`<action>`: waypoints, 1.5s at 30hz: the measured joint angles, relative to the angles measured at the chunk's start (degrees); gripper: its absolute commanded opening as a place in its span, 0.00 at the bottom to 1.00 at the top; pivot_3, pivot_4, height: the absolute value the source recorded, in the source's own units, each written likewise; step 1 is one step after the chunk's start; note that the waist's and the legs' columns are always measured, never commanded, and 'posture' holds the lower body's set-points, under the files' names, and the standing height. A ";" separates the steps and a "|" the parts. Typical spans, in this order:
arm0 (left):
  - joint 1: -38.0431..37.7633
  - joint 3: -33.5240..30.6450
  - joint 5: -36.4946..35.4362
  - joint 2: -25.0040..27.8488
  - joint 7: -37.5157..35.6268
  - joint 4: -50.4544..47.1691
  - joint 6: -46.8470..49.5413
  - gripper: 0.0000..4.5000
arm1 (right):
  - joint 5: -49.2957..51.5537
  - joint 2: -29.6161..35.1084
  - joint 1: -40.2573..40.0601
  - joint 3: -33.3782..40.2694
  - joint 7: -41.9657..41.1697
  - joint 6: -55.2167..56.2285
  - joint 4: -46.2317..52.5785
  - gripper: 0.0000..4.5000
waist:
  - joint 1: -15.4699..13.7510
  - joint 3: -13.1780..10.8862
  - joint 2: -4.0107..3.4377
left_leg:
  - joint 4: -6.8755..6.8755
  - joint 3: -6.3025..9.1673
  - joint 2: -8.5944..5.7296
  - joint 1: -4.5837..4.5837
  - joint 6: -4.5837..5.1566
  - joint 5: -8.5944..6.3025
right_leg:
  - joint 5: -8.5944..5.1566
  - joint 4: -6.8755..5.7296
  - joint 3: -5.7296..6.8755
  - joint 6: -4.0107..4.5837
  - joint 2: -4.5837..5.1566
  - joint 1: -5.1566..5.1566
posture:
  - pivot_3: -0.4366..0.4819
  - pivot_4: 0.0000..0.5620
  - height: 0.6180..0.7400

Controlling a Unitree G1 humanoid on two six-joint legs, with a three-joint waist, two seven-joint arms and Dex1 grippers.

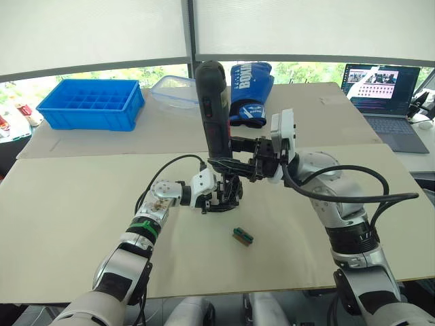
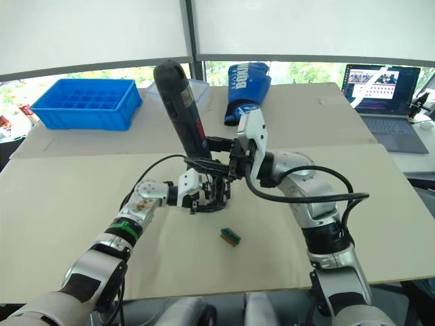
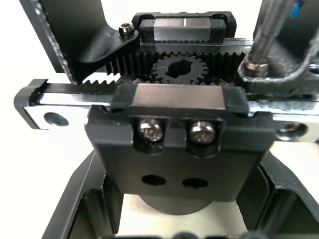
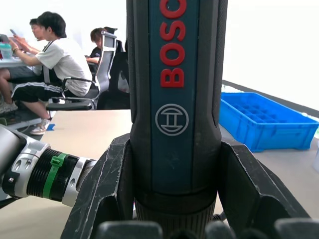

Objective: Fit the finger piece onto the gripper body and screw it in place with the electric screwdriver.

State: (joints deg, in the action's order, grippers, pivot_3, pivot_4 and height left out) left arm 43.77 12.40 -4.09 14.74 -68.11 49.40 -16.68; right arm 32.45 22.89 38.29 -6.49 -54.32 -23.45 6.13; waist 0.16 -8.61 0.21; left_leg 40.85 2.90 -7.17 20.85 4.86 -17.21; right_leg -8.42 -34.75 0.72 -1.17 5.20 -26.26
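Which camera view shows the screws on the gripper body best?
The left wrist view: the gripper body shows close up, with two screw heads side by side, its gear teeth, and the electric screwdriver bit at one corner. Both eye views show it as a small dark assembly in the left gripper. In the right wrist view the screwdriver blocks it.

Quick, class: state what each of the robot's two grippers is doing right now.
Left gripper: closed on the gripper body, holding it at the table.
Right gripper: closed on the electric screwdriver, bit pointing down at the body.
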 measured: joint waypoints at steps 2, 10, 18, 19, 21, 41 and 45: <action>0.00 0.00 0.00 0.00 0.00 0.01 -0.05 0.53 | 0.66 0.81 -0.03 0.83 0.09 -1.46 0.04 0.42 | -0.05 0.00 0.00 | -0.01 0.00 0.00 0.00 0.01 -0.01 | 0.00 0.01 -0.01 0.00 0.00 0.00 | 0.48 0.27 1.00; 0.00 -0.01 0.03 0.01 0.04 0.12 -0.05 0.53 | 0.11 2.55 -0.28 -0.33 -2.55 1.14 -0.58 0.42 | -0.15 0.02 0.02 | -0.02 0.00 0.01 -0.02 0.01 -0.01 | -0.01 0.05 0.00 -0.01 0.00 0.02 | 0.48 0.27 1.00; 0.00 -0.01 0.80 0.08 0.15 0.17 -0.05 0.53 | -1.45 2.66 0.29 -3.26 -2.54 3.02 -0.38 0.42 | -0.18 0.18 0.16 | -0.11 0.00 0.03 -0.22 0.01 -0.02 | -0.02 0.08 0.00 -0.02 0.00 0.16 | 0.48 0.27 1.00; 0.00 -0.01 0.81 0.08 0.18 0.24 -0.05 0.53 | -1.64 2.66 0.52 -3.64 -2.53 3.02 -0.38 0.42 | -0.19 0.21 0.19 | -0.12 0.00 0.04 -0.25 0.02 -0.02 | -0.02 0.10 0.00 -0.02 -0.01 0.19 | 0.48 0.27 1.00; 0.00 -0.01 0.85 0.06 0.28 0.36 -0.05 0.53 | -1.91 2.69 1.06 -4.24 -2.37 2.82 -0.56 0.42 | -0.18 0.27 0.28 | -0.13 0.00 0.05 -0.28 0.02 -0.03 | -0.02 0.11 0.00 -0.02 -0.02 0.21 | 0.48 0.27 1.00; 0.51 -0.21 1.27 0.07 -0.09 0.55 -2.00 0.53 | 5.07 4.14 -0.40 3.63 0.52 -3.92 3.73 0.42 | -0.38 0.40 0.55 | -0.12 -0.01 0.03 0.48 -0.07 0.04 | 0.02 0.17 -0.02 0.03 0.01 -0.49 | 0.48 0.27 1.00; 0.71 -0.33 1.19 0.12 -0.46 1.04 -2.55 0.53 | 10.80 3.27 4.57 8.45 4.65 -7.21 8.35 0.42 | -0.36 0.40 0.54 | -0.09 0.00 0.01 0.79 -0.09 0.05 | 0.03 -0.08 0.01 0.05 0.05 -0.84 | 0.48 0.27 1.00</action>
State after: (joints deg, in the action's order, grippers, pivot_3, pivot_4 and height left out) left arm 44.48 12.07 -2.90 14.87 -68.57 50.44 -19.23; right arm 43.25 26.16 42.87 1.96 -49.67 -30.66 14.48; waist -0.20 -8.21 0.75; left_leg 40.76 2.90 -7.16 21.64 4.76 -17.15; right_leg -8.39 -34.83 0.73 -1.12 5.25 -27.11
